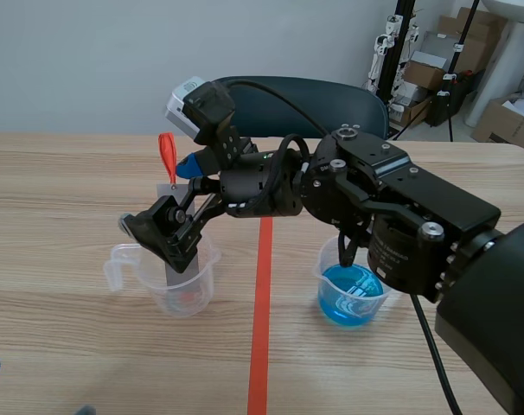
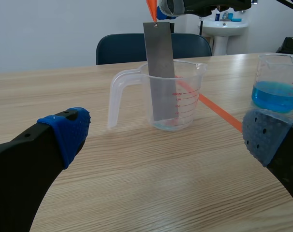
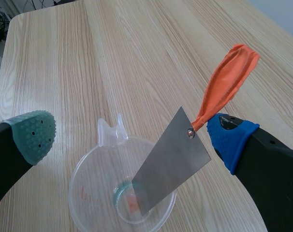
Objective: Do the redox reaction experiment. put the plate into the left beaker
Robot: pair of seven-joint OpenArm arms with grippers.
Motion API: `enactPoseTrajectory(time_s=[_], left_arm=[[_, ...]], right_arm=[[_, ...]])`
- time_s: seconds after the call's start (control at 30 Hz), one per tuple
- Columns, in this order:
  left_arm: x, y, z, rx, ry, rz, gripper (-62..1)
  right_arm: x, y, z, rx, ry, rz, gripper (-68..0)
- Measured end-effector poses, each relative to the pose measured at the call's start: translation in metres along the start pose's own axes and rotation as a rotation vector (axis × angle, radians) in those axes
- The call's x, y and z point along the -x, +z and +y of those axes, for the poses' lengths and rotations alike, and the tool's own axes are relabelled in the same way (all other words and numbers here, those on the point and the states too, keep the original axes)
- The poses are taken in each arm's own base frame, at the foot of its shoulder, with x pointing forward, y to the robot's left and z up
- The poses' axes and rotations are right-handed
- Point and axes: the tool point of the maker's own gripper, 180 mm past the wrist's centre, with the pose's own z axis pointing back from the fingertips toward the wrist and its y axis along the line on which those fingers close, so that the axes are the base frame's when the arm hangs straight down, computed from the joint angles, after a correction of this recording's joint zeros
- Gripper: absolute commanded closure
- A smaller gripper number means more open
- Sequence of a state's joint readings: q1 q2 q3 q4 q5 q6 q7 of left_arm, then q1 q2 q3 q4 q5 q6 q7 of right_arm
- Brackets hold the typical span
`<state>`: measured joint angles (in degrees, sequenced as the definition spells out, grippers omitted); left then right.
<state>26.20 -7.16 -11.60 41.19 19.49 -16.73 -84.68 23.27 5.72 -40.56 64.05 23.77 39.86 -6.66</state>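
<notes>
Left gripper (image 2: 168, 137): fingers apart, empty, low over the table's (image 1: 72, 173) near left corner. Beyond it, left of the tape line, the left beaker (image 2: 190, 92) holds the plate (image 2: 161, 72), which leans on the rim. Right gripper (image 3: 132, 136): spread wide above the beaker, clamping nothing. The plate's orange tag (image 3: 226, 77) lies beside its blue pad (image 3: 228, 140). Risk: a withdrawal that snags the tag would drag the plate out or tip the light beaker.
</notes>
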Motion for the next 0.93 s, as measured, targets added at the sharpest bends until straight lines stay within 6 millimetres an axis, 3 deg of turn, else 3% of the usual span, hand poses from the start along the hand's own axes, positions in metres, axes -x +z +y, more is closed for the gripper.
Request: enactPoseTrajectory(time_s=[0.93], left_arm=[[0.0000,0.0000,0.0000,0.000,0.000,0.000,-62.3]], right_arm=[[0.0022,0.0000,0.0000,0.000,0.000,0.012,-67.9]])
